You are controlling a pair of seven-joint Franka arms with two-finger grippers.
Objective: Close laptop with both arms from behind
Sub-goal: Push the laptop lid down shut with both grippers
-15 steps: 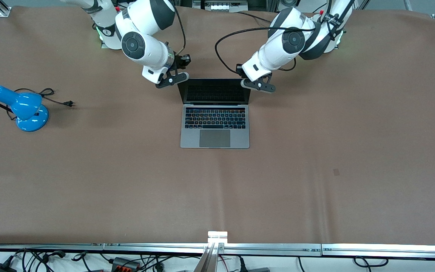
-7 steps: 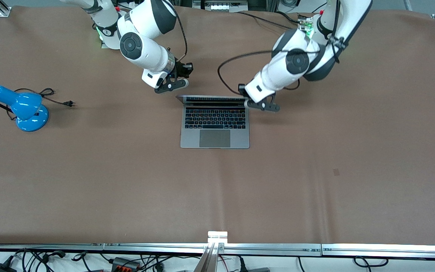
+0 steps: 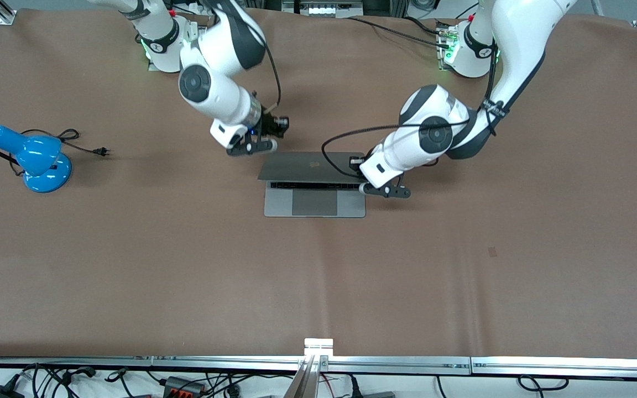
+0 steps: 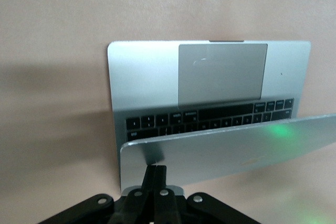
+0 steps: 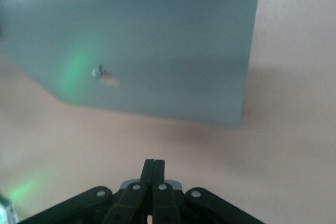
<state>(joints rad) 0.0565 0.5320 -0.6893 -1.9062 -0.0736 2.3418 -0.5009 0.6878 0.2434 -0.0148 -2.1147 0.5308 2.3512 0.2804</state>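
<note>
Front view shows the laptop [image 3: 314,185] near the table's [image 3: 318,287] middle, toward the robots' bases, with its lid tilted well forward over the keyboard, so that only one key row and the trackpad remain exposed. The left gripper [image 3: 385,190] sits at the lid corner toward the left arm's end of the table. In the left wrist view its fingers [image 4: 156,174] are pressed together against the lid's edge, gripping nothing; this closed form serves as a pusher from the hinge side. The right gripper [image 3: 252,147] is over the table just beside the lid's other corner, apparently not touching it; in the right wrist view its fingers [image 5: 154,167] are likewise closed and empty, with the lid's back ahead of them. Judged from this, the left arm carries the push and the right lags, which may load the lid unevenly. Closing is roughly two-thirds done. The laptop is slim grey metal with black keys, a large trackpad and a dark logo on its lid. A blue lamp [image 3: 34,157] stands well apart toward the right arm's end.
</note>
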